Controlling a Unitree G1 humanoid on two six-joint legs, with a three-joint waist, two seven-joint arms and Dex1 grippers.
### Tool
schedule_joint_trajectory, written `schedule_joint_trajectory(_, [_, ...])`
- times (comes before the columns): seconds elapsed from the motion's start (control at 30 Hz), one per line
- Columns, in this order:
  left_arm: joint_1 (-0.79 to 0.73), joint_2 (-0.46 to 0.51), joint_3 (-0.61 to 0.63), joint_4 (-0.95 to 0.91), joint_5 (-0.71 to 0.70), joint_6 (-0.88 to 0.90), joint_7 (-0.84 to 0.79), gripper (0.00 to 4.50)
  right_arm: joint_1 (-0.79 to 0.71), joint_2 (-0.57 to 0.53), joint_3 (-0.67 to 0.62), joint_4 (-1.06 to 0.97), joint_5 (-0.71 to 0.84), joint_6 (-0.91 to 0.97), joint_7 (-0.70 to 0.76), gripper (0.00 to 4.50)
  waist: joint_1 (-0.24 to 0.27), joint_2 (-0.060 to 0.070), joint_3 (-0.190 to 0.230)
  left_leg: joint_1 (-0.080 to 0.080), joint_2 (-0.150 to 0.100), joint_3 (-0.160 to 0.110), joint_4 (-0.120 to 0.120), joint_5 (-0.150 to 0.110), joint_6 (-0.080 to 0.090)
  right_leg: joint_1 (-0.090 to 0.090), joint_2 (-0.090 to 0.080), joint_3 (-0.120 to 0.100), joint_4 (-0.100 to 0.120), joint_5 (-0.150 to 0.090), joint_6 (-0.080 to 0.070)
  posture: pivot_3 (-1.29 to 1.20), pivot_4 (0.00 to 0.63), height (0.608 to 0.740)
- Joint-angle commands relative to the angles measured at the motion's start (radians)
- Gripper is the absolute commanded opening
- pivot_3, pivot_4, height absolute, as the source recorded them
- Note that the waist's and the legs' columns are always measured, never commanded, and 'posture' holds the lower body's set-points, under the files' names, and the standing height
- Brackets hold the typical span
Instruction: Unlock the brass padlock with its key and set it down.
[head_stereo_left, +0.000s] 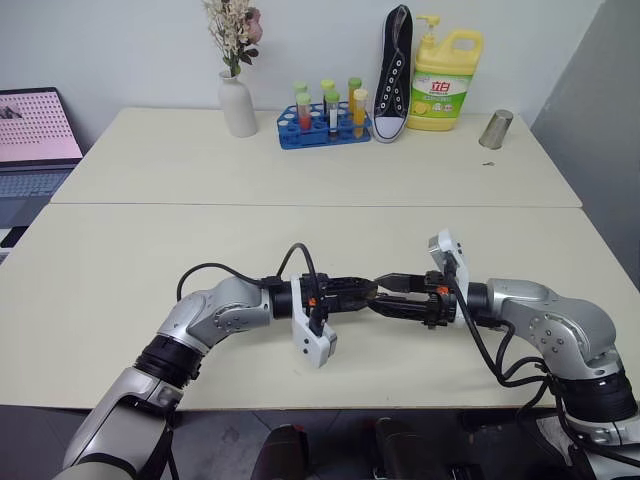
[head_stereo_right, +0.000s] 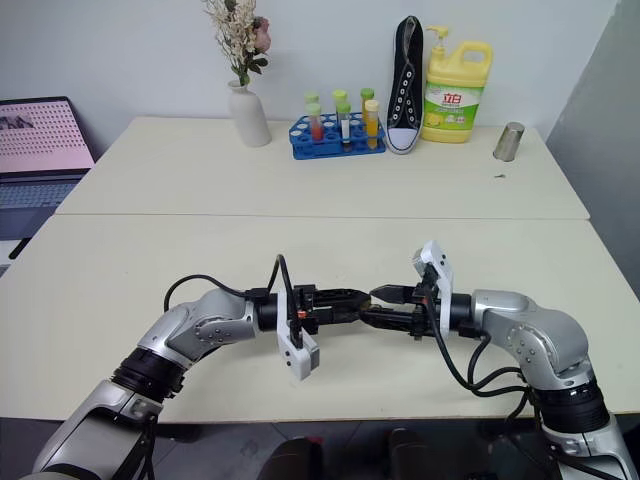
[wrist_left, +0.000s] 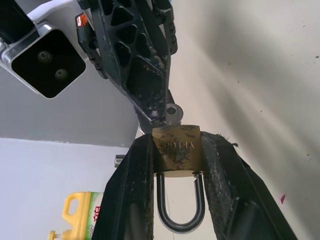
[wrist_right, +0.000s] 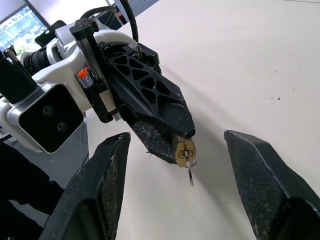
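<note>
The brass padlock (wrist_left: 176, 150) is clamped between the two black fingers of my left gripper (wrist_left: 177, 142), above the front table, with its silvery shackle (wrist_left: 180, 212) pointing back toward the wrist. The small silvery key (wrist_right: 189, 171) sticks out of the padlock's (wrist_right: 184, 150) bottom face, and its ring-like head (wrist_left: 172, 112) is visible. My right gripper (wrist_right: 177, 140) faces the left gripper (head_stereo_left: 365, 291) tip to tip. Its jaws stand partly open on either side of the key and touch nothing.
On the far table stand a white vase of flowers (head_stereo_left: 238, 100), a blue rack of tubes (head_stereo_left: 322, 126), a black sneaker (head_stereo_left: 394, 75), a yellow detergent bottle (head_stereo_left: 445, 82) and a metal cup (head_stereo_left: 495, 130). A laptop (head_stereo_left: 35, 140) sits at the far left.
</note>
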Motion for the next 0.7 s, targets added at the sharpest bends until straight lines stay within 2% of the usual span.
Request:
schedule_joint_trajectory(0.03, [-0.007, -0.003, 0.019, -0.027, -0.007, -0.002, 0.022, 0.96, -0.007, 0.012, -0.021, -0.031, 0.029, -0.001, -0.013, 3.13, 0.000, 0.000, 0.000, 0.000, 0.000, 0.000, 0.000, 0.000, 0.000, 0.000, 0.000, 0.000, 0.000, 0.000, 0.000, 0.00, 0.150, 0.740])
schedule_joint_trajectory(0.2, [-0.004, -0.002, 0.016, -0.027, -0.008, -0.002, 0.024, 0.96, -0.017, 0.019, -0.004, -0.015, 0.022, -0.009, -0.011, 3.13, 0.000, 0.000, 0.000, 0.000, 0.000, 0.000, 0.000, 0.000, 0.000, 0.000, 0.000, 0.000, 0.000, 0.000, 0.000, 0.00, 0.150, 0.740])
schedule_joint_trajectory(0.27, [-0.003, -0.002, 0.016, -0.027, -0.009, -0.002, 0.024, 0.96, -0.019, 0.019, -0.001, -0.012, 0.021, -0.009, -0.010, 2.77, 0.000, 0.000, 0.000, 0.000, 0.000, 0.000, 0.000, 0.000, 0.000, 0.000, 0.000, 0.000, 0.000, 0.000, 0.000, 0.00, 0.150, 0.740])
schedule_joint_trajectory(0.33, [-0.002, -0.002, 0.016, -0.029, -0.008, -0.002, 0.024, 0.96, -0.020, 0.015, 0.004, -0.012, 0.018, -0.013, -0.004, 2.19, 0.000, 0.000, 0.000, 0.000, 0.000, 0.000, 0.000, 0.000, 0.000, 0.000, 0.000, 0.000, 0.000, 0.000, 0.000, 0.00, 0.150, 0.740])
schedule_joint_trajectory(0.5, [0.002, -0.002, 0.014, -0.029, -0.012, -0.004, 0.023, 0.96, -0.029, 0.011, 0.015, -0.004, 0.011, -0.020, 0.011, 0.33, 0.000, 0.000, 0.000, 0.000, 0.000, 0.000, 0.000, 0.000, 0.000, 0.000, 0.000, 0.000, 0.000, 0.000, 0.000, 0.00, 0.150, 0.740])
schedule_joint_trajectory(0.53, [0.003, -0.002, 0.014, -0.029, -0.013, -0.004, 0.023, 0.96, -0.029, 0.012, 0.015, -0.003, 0.009, -0.020, 0.013, 0.13, 0.000, 0.000, 0.000, 0.000, 0.000, 0.000, 0.000, 0.000, 0.000, 0.000, 0.000, 0.000, 0.000, 0.000, 0.000, 0.00, 0.150, 0.740])
schedule_joint_trajectory(0.7, [0.004, -0.001, 0.013, -0.023, -0.013, -0.008, 0.024, 0.96, -0.037, 0.005, 0.024, 0.001, 0.002, -0.029, 0.036, 0.14, 0.000, 0.000, 0.000, 0.000, 0.000, 0.000, 0.000, 0.000, 0.000, 0.000, 0.000, 0.000, 0.000, 0.000, 0.000, 0.00, 0.150, 0.740])
